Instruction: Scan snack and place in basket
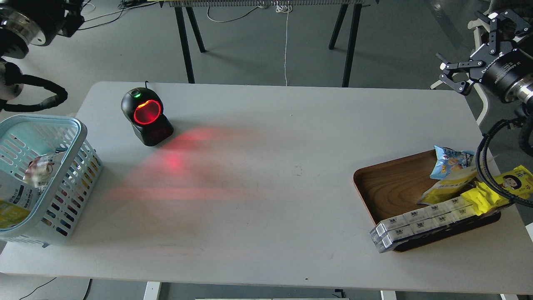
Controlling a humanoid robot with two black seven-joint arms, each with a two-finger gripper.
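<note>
The snack (443,190), a yellow-and-white pouch, lies flat in the brown wooden tray (391,187) at the right, partly under a small blue packet (450,162); its picture does not show. The light blue basket (81,133) stands at the table's left edge with several packets inside. My right gripper (472,48) is open and empty, high beyond the table's far right corner, well above and behind the tray. My left arm's wrist (46,18) shows at the top left, above and behind the basket; its fingers are cut off by the edge of the view.
A black scanner (146,116) with a glowing red window stands at the back left and throws red light onto the table (270,233). A yellow cartoon-face wrapper (506,185) and a row of white boxes (420,223) lie on the tray. My right arm's black cable (483,166) hangs over the tray.
</note>
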